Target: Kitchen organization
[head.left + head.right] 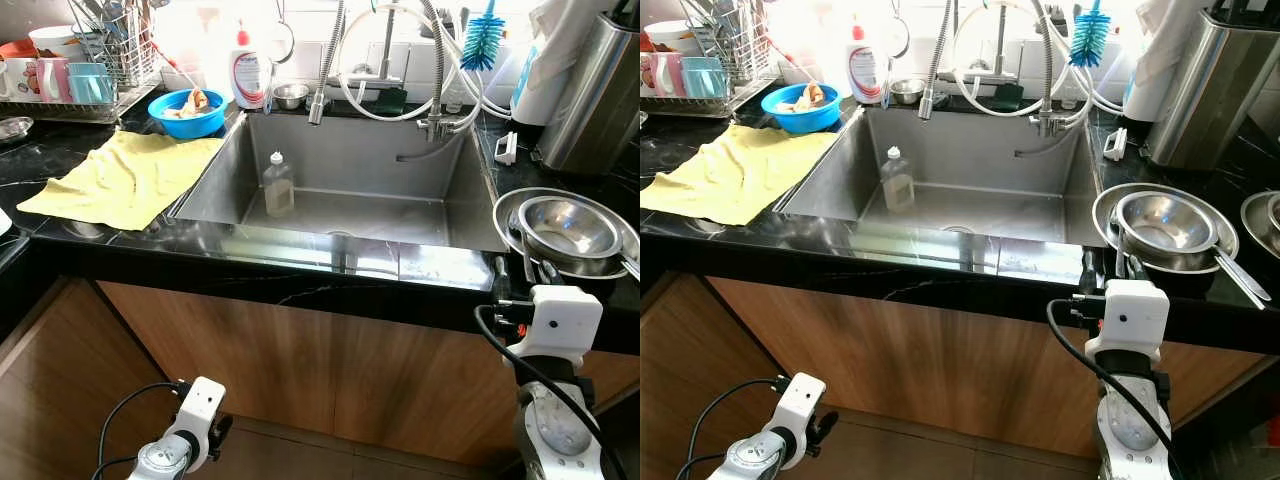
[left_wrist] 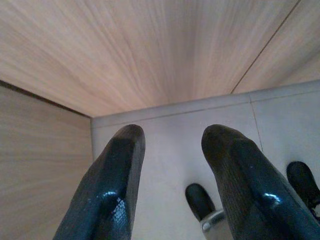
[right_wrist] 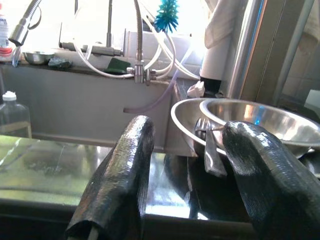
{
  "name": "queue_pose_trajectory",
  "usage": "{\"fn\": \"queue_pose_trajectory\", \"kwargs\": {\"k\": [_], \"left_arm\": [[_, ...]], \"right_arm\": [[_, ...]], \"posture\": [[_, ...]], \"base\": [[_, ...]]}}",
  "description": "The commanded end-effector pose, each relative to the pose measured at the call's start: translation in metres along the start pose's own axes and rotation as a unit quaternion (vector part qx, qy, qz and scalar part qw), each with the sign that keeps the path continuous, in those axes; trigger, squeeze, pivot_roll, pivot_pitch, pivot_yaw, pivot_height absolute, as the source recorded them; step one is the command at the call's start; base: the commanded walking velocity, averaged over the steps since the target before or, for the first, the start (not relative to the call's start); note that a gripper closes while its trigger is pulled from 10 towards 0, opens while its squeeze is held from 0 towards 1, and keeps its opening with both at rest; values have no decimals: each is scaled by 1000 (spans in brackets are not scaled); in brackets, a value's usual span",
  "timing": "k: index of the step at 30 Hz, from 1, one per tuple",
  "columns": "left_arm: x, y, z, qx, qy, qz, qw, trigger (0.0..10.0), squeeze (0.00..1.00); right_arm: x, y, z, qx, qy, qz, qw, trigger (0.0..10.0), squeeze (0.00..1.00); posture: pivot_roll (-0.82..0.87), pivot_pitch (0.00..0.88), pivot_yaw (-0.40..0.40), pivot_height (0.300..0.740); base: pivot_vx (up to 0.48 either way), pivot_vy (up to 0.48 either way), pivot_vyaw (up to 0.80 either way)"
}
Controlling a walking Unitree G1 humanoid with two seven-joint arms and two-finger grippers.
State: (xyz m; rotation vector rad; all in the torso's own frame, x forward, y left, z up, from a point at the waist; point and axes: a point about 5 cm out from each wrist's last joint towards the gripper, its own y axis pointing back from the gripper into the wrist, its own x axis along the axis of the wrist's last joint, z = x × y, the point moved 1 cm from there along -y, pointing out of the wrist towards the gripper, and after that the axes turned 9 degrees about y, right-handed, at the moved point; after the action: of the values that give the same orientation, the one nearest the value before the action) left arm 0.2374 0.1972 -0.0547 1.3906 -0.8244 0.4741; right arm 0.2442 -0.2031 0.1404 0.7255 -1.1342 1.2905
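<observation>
Hovering open-fingered, right gripper [image 3: 187,170] facing stacked steel bowls [image 1: 565,232] just ahead, handle pointing back toward it; left gripper [image 2: 172,165] hanging open, farther.

Nested steel bowls [image 1: 565,232] sit upright on the counter [image 1: 300,250] right of the sink [image 1: 345,170].

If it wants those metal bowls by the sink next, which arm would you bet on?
Probably the right. The right gripper is raised at the counter edge, fingers open, facing the bowls. The left gripper hangs low by the cabinet, pointing at the floor.
</observation>
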Motion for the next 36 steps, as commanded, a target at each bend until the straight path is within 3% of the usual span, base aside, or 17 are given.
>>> {"fn": "queue_pose_trajectory", "kwargs": {"k": [1,11,12,13,36], "left_arm": [[-1,-1,2,-2,-8,-5,1000,10000,0],[0,-2,3,-6,-13,-6,1000,10000,0],[0,-2,3,-6,-13,-6,1000,10000,0],[0,-2,3,-6,-13,-6,1000,10000,0],[0,0,-1,-5,-8,-1,1000,10000,0]], "right_arm": [[-3,-1,1,-5,-2,-10,1000,10000,0],[-7,-1,0,-7,-2,-18,1000,10000,0],[-7,-1,0,-7,-2,-19,1000,6431,0],[-7,-1,0,-7,-2,-19,1000,0,0],[-6,-3,-2,-8,-11,-17,1000,0,0]], "posture": [[-138,0,29,740],[-144,0,38,740],[-144,0,38,740],[-144,0,38,740],[-130,0,38,740]], "base": [[0,0,0],[0,0,0],[0,0,0],[0,0,0],[0,0,0]]}}
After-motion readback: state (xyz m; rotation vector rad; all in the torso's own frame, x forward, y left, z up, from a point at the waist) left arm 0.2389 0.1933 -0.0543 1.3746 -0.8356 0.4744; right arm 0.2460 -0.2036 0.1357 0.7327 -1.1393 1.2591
